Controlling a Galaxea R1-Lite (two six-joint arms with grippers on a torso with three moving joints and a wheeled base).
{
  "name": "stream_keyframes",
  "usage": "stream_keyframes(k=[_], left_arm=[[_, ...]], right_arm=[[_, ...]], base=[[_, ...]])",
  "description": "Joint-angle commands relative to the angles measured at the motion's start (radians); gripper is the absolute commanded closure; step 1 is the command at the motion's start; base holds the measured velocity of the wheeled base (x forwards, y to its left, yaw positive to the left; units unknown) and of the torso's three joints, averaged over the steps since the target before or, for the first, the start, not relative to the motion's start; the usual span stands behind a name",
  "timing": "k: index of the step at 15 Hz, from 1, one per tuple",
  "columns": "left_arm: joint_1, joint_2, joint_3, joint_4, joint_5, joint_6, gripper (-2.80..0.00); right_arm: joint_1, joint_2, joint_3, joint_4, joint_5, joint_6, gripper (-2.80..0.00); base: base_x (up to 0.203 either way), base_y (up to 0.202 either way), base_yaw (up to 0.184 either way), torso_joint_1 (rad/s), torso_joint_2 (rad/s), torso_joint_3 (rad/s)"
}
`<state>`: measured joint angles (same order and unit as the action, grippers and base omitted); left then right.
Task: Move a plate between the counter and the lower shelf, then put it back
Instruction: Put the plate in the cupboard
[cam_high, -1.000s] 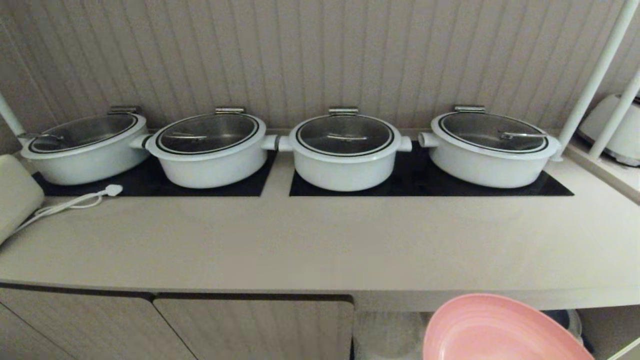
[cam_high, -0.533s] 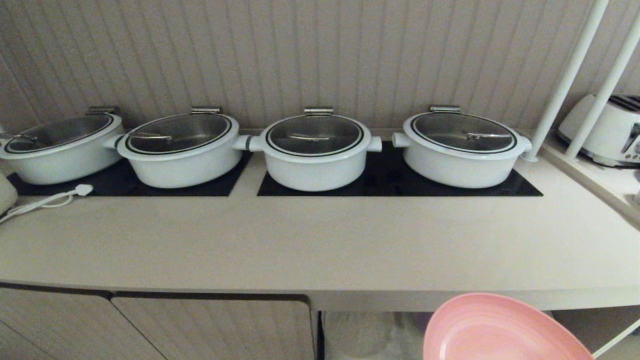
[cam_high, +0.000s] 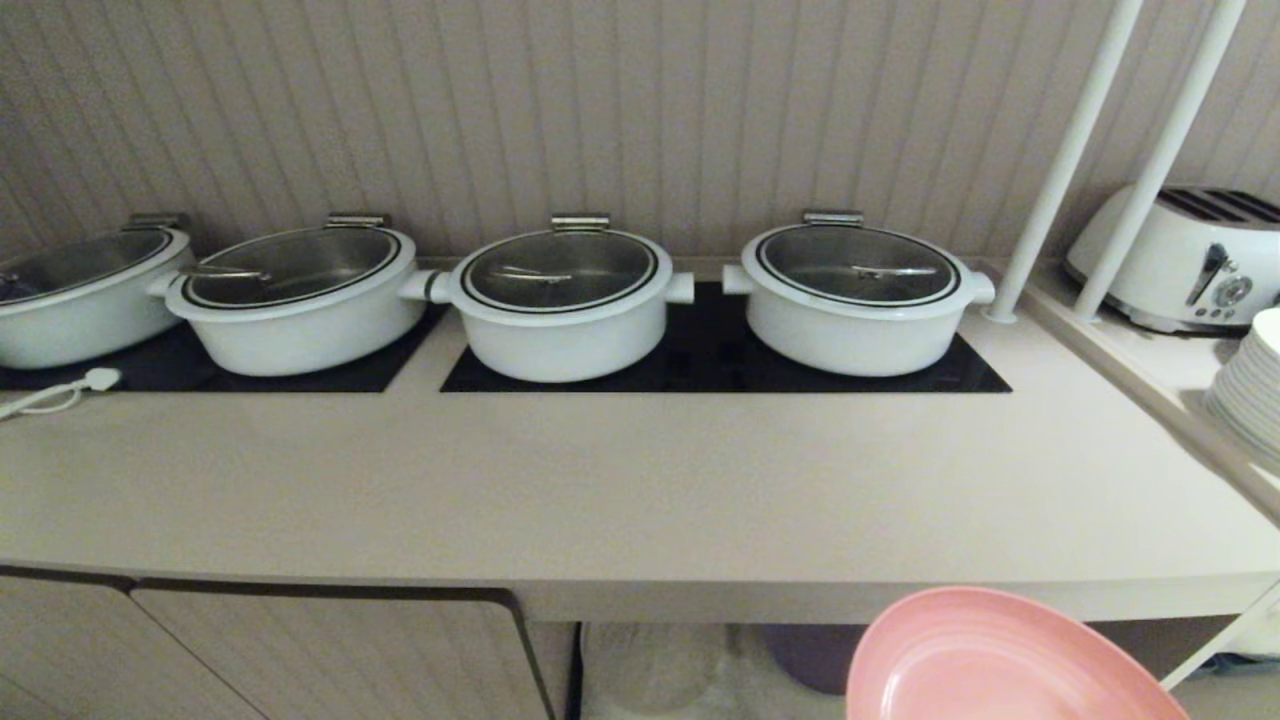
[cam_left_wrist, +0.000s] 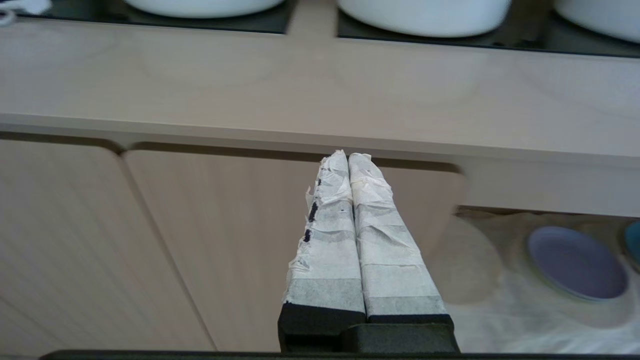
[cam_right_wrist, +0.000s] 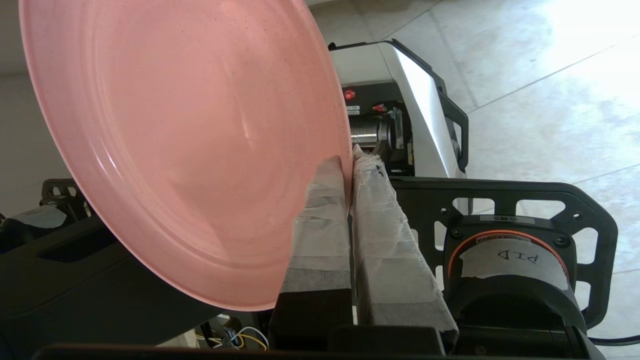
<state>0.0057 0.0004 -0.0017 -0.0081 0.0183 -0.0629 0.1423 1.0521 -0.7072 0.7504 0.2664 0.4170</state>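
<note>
The pink plate (cam_high: 1005, 665) sits at the lower right of the head view, held in the air in front of the worktop (cam_high: 620, 490), below its front edge and touching nothing else. In the right wrist view the right tool (cam_right_wrist: 348, 162) is pinched tight on the plate's rim, one taped finger on each face, with the plate tilted up on edge. The left tool (cam_left_wrist: 347, 156) is closed on nothing and moving level, held low in front of the cabinet doors (cam_left_wrist: 165, 240).

The lower shelf (cam_high: 700, 665) shows at the bottom centre of the head view, with a purple plate (cam_high: 815, 655) lying on its white cloth. The worktop itself carries four white lidded pots (cam_high: 565, 300) on black hob panels, leaving a bare strip along the front.

By the look of it, the carrying step is under way, the plate between its two resting places. Which way it is headed cannot be told from here. The next move calls for levelling the plate, bringing it over a bare patch of its target surface, and lowering it flat before the tool lets go.
</note>
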Motion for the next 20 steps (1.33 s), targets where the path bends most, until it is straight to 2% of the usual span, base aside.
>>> stream_keyframes(k=[1, 5, 16, 20], left_arm=[[0.000, 0.001, 0.000, 0.000, 0.000, 0.000, 0.00], [0.000, 0.001, 0.000, -0.001, 0.000, -0.002, 0.00], [0.000, 0.001, 0.000, -0.001, 0.000, 0.000, 0.00], [0.000, 0.001, 0.000, -0.001, 0.000, 0.000, 0.00]], right_arm=[[0.000, -0.001, 0.000, 0.004, 0.002, 0.002, 0.00], [0.000, -0.003, 0.000, 0.006, 0.002, 0.002, 0.00], [0.000, -0.009, -0.026, 0.010, 0.004, 0.003, 0.00], [0.011, -0.019, -0.084, 0.074, 0.010, 0.047, 0.00]], base=[[0.000, -0.197, 0.001, 0.002, 0.00, 0.004], [0.000, -0.164, 0.000, 0.001, 0.00, 0.004], [0.000, 0.000, 0.000, 0.000, 0.00, 0.000], [0.000, 0.000, 0.000, 0.000, 0.00, 0.000]])
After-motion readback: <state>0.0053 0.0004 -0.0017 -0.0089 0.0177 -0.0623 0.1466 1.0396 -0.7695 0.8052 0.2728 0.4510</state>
